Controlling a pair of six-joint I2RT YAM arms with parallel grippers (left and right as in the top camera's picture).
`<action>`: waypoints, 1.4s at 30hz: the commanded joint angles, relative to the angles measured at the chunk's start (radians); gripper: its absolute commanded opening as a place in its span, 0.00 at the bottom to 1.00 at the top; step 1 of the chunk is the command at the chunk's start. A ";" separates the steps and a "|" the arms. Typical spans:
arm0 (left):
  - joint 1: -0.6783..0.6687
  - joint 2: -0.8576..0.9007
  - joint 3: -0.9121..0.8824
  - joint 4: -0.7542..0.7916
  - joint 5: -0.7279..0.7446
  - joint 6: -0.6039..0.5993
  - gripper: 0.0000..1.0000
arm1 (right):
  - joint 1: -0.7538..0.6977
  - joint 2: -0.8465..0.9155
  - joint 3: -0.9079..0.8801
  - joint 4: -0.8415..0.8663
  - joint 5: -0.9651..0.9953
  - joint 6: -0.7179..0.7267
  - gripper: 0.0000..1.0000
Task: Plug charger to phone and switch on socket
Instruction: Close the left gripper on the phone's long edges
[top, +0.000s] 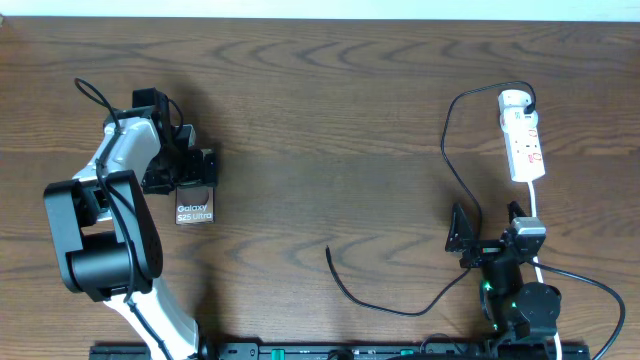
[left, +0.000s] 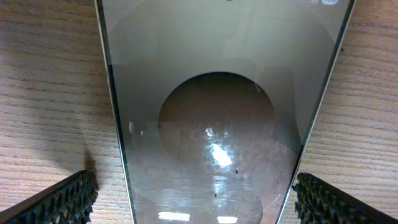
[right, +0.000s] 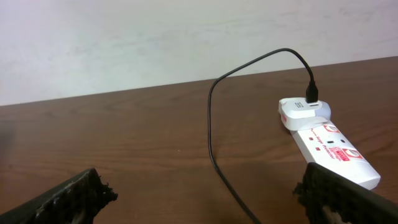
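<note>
Left pincer (left: 196, 198) released astride the phone (left: 217, 93); right pincer (right: 199, 196) released, its view showing the charger (right: 209, 124) entering the socket (right: 336, 149)

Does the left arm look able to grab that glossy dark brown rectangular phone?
Probably yes: the left arm's jaws stand open either side of the glossy dark brown rectangular phone, nothing between.

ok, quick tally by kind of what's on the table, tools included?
Phone: 1
Charger cable: 1
Power strip: 1
Tools: 2, left tool, right tool
Total: 5
</note>
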 joint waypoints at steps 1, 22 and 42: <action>-0.025 -0.005 -0.010 -0.004 -0.029 0.017 0.99 | -0.009 -0.006 -0.002 -0.004 0.004 -0.004 0.99; -0.065 -0.005 -0.018 -0.010 -0.087 -0.003 0.99 | -0.009 -0.006 -0.002 -0.004 0.005 -0.004 0.99; -0.065 -0.004 -0.035 -0.006 -0.077 -0.011 0.99 | -0.009 -0.006 -0.002 -0.004 0.004 -0.004 0.99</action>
